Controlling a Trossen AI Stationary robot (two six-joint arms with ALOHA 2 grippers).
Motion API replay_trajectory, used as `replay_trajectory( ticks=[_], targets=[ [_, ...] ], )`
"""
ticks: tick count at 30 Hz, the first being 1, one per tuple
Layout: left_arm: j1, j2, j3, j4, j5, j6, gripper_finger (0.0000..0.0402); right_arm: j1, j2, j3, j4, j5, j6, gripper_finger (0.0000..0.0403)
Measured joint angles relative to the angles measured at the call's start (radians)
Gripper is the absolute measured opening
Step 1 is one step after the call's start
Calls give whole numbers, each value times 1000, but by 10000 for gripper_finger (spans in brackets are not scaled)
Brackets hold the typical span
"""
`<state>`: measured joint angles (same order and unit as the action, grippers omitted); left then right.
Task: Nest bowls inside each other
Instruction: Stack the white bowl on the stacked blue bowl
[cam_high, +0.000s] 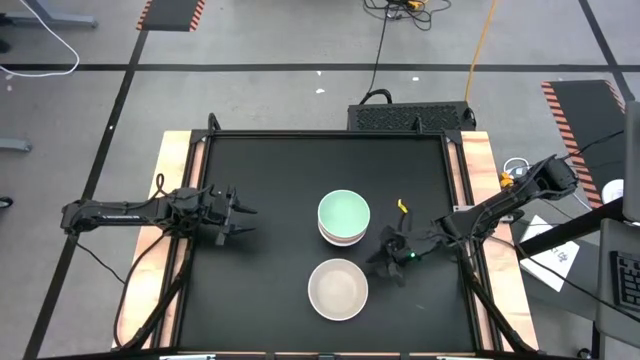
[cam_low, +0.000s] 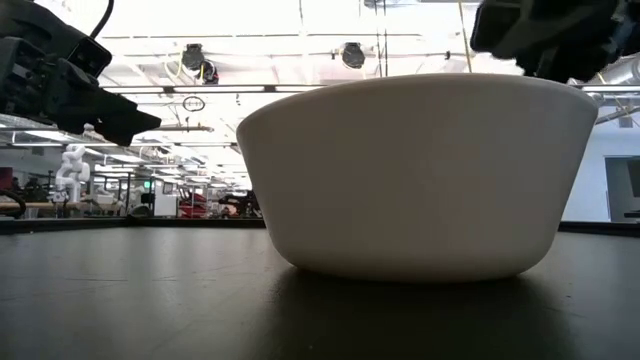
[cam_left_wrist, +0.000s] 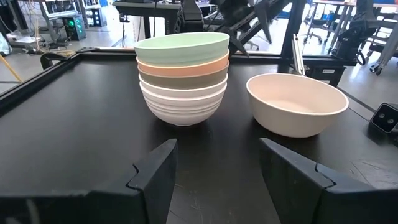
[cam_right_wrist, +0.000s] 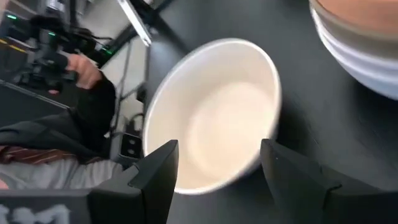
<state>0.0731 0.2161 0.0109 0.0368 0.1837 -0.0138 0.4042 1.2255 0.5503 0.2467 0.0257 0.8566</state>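
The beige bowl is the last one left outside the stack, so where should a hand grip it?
By the rim of the beige bowl, on the side facing the right hand. It stands upright, open and empty, so one finger can slip inside and one outside.

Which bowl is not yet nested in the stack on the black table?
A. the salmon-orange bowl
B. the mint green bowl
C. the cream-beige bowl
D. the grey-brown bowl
C: the cream-beige bowl stands alone on the table beside the stack, whose top is the mint green bowl, with the salmon-orange bowl and the grey-brown bowl under it. The right gripper is open, facing the lone bowl.
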Motion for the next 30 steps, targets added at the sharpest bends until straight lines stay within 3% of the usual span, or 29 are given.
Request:
replay_trajectory(
  ticks=[9,15,23,30],
  targets=[
    [0,0,0,0,0,1,225,-1,52,3,-35,-7,103,221],
    [0,0,0,0,0,4,225,-1,185,131,-107,-66,103,221],
    [0,0,0,2,12,4,225,-7,300,324,-411,-83,90,221],
    [-11,0,0,3,18,20,225,-22,309,343,-451,-81,93,221]
  ],
)
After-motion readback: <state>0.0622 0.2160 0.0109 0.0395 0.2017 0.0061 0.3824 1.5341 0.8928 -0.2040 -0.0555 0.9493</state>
